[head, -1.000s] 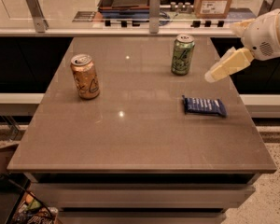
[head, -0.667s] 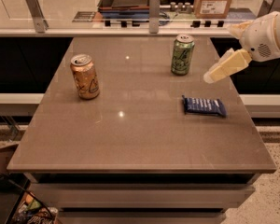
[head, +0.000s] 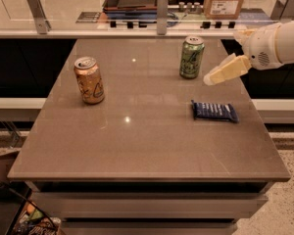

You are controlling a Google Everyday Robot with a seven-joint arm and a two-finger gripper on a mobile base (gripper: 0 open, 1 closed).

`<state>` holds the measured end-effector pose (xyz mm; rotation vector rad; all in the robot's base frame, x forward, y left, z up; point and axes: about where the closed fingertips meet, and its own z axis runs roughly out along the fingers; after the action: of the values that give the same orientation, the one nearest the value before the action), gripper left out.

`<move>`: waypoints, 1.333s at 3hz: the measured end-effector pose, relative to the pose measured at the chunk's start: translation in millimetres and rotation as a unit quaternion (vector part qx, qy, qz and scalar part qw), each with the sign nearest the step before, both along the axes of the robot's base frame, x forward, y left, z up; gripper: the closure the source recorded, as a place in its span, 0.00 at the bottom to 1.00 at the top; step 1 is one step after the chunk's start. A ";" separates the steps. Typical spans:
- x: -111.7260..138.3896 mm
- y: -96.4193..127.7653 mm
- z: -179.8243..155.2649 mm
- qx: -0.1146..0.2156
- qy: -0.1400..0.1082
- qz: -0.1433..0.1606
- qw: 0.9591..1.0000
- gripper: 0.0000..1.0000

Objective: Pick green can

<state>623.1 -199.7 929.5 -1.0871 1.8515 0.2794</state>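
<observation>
Brown tabletop [head: 137, 146], counter [head: 88, 33] w/ glass rail behind. Green can [head: 191, 57] upright at table's 1 o'clock. Gripper [head: 220, 74] hovers near can's 3 o'clock, not touching; grip open. Orange can [head: 89, 80] at 10, blue snack pkt [head: 215, 111] at 3.

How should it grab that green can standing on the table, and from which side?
Around the round side wall at mid-height, not the rimmed top. The green can stands upright with bare table around it, so a level approach from its right in the picture looks best: the gripper hangs there with nothing between. The blue packet lies nearer the camera, clear of that path.
</observation>
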 end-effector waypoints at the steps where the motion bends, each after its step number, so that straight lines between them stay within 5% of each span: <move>1: 17.2 9.6 -8.0 0.037 -0.018 -0.013 0.999 0.00; 4: 81.5 36.3 -48.4 0.143 -0.051 0.000 0.988 0.00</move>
<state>704.6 -163.3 881.1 -0.8869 1.6599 0.4658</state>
